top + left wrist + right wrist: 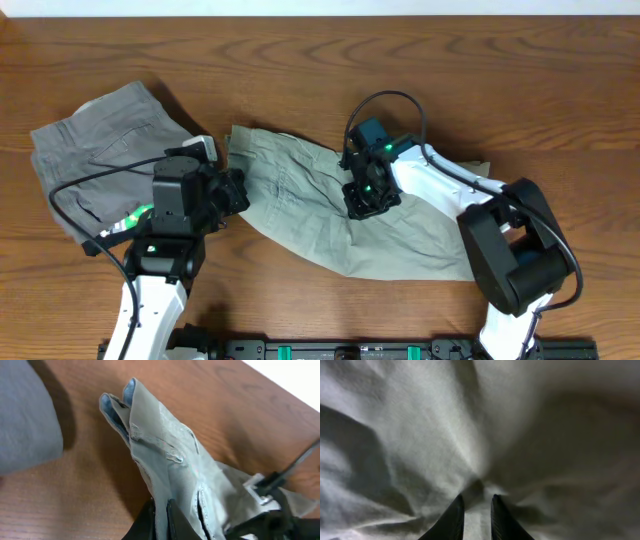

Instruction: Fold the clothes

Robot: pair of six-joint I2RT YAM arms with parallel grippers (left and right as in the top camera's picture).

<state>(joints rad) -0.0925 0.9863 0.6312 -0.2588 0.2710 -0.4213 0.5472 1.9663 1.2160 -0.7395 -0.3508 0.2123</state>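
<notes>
The clothes (300, 205), a wrinkled pale khaki-green garment, lie across the middle of the table. In the left wrist view (170, 460) the waistband end stands up and shows its light blue lining. My left gripper (240, 192) is at the garment's left edge. Its fingers (161, 515) are shut on a fold of that cloth. My right gripper (364, 205) points down onto the middle of the garment. In the right wrist view its fingers (476, 507) are nearly together with a ridge of the cloth (420, 430) between them.
A darker grey folded pair of shorts (95, 150) lies at the left, close behind my left arm, and shows at the left edge of the left wrist view (25, 415). Bare wooden table (500, 90) runs along the back and right.
</notes>
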